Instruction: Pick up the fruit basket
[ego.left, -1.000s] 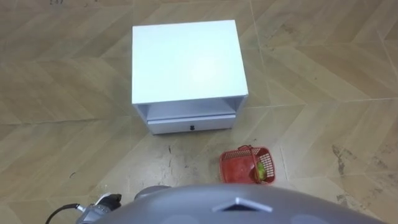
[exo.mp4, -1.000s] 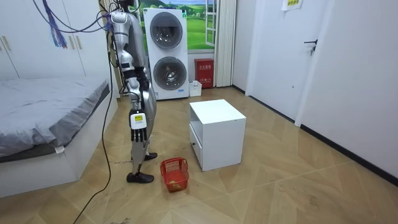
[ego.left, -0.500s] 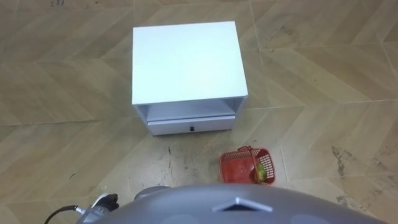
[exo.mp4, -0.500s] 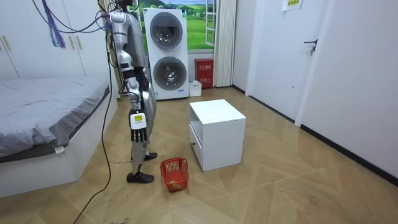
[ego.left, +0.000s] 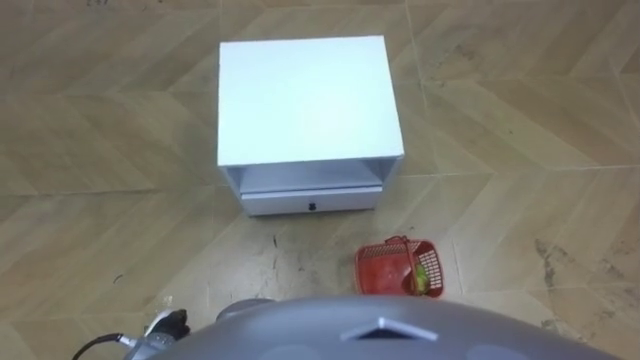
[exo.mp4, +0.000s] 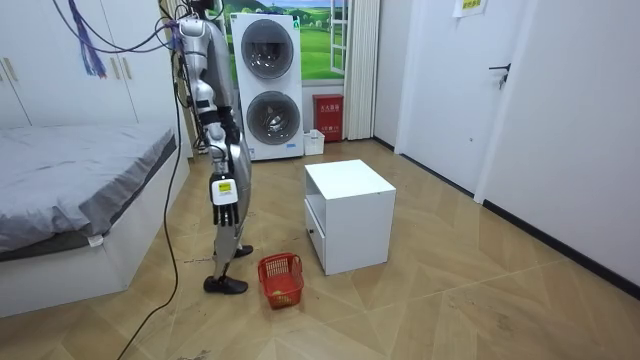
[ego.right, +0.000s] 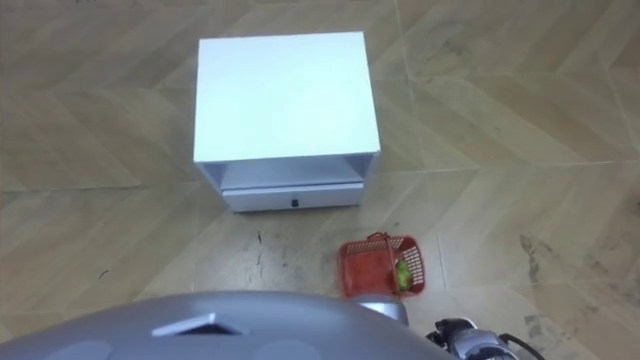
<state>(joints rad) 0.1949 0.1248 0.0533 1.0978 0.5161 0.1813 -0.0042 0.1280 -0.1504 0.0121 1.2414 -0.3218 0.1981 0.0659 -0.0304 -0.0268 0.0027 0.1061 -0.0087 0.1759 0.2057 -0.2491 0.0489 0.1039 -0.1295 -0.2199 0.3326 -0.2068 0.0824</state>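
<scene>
The red fruit basket (ego.left: 397, 267) stands on the wooden floor just in front of me and a little to my right, its handle up and a green fruit (ego.left: 422, 275) inside. In the room view the basket (exo.mp4: 281, 278) sits by my feet while I stand upright facing the white cabinet. My right hand (exo.mp4: 222, 193) hangs at my side, well above the basket; a bit of it shows at the lower right (ego.right: 468, 338). Part of my left hand (ego.left: 165, 325) shows at the lower left. Neither touches the basket.
A white cabinet (ego.left: 306, 100) with an open shelf and a drawer (ego.left: 311, 202) stands just beyond the basket. A bed (exo.mp4: 70, 190) lies on the room view's left, stacked washing machines (exo.mp4: 268, 85) behind me, a wall with a door (exo.mp4: 520, 90) on the right.
The eye view has shifted slightly, so the cabinet and basket sit a little further right in it. The basket has not moved, and I stand in the same spot.
</scene>
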